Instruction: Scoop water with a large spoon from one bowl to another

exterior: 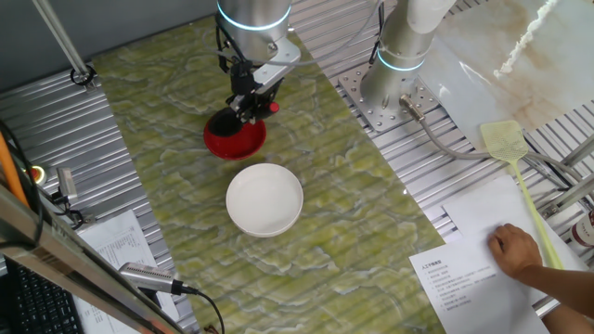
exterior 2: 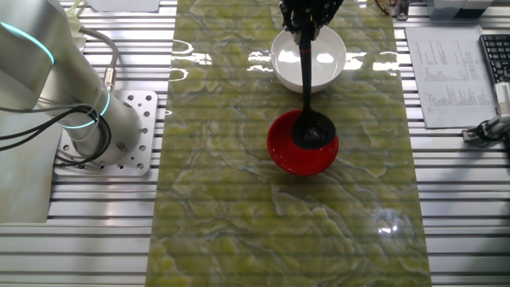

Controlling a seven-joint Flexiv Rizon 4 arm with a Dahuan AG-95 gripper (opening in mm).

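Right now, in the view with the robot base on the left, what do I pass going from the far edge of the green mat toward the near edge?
End effector gripping the ladle handle → white bowl → ladle scoop inside the red bowl → bare green mat.

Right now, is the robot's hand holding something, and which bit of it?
Yes. The gripper holds the large spoon, a black ladle, up near the top of its long handle. Its scoop hangs down in the red bowl.

Silver-grey arm [exterior: 252, 20] with glowing cyan rings; black fingers [exterior: 249, 104]; grey cable.
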